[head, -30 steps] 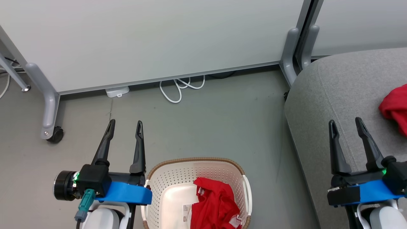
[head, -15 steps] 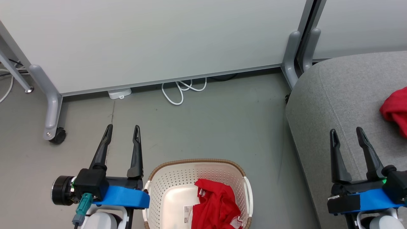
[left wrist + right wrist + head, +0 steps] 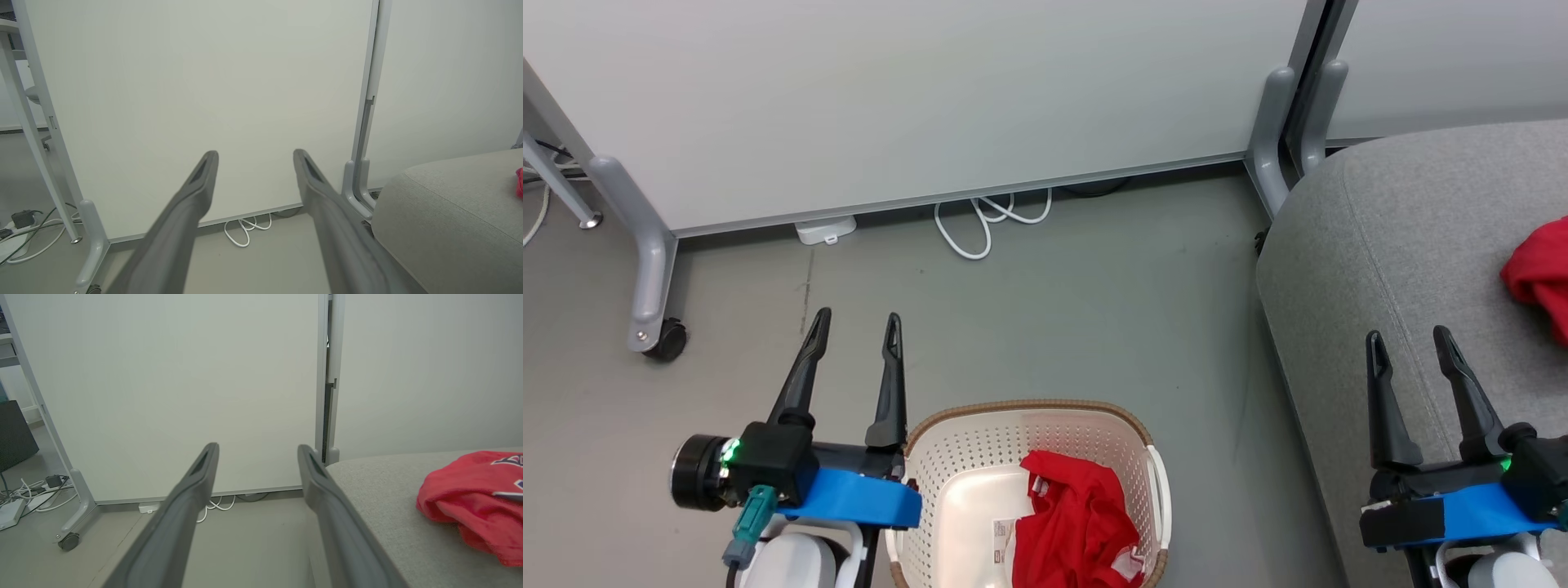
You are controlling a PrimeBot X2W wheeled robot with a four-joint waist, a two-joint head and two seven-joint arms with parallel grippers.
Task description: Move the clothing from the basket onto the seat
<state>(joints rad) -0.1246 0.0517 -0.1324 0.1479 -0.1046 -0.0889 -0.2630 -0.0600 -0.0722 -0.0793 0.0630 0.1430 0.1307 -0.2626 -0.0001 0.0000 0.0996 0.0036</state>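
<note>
Nearest the robot, the basket (image 3: pixel 1029 406) sits on the floor (image 3: pixel 1094 294) between the two arms, closer to the left one. A crumpled red garment (image 3: pixel 1074 523) lies inside it, heaped against the right half (a bit of white tag or trim shows at its edge), and the pale bottom is bare on the left. The left gripper (image 3: pixel 858 317) is just left of the basket's rim, its jaws apart and holding nothing, fingers pointing away from the robot over the floor. The right gripper (image 3: pixel 1407 335) is over the near edge of the seat (image 3: pixel 1405 229), jaws likewise apart and empty. The seat stands to the right of the basket, with a strip of floor between them. A second red garment (image 3: pixel 1539 273) rests on top of the seat, beyond and to the right of the right gripper and not touching it. The right wrist view shows it bunched, with white-edged dark markings on its upper fold. Farther off, a looped white cable (image 3: pixel 980 229) and a small white box (image 3: pixel 825 231) lie on the floor at the foot of a pale partition panel (image 3: pixel 931 106). At the left, its grey leg ends in a black caster (image 3: pixel 666 341).
</note>
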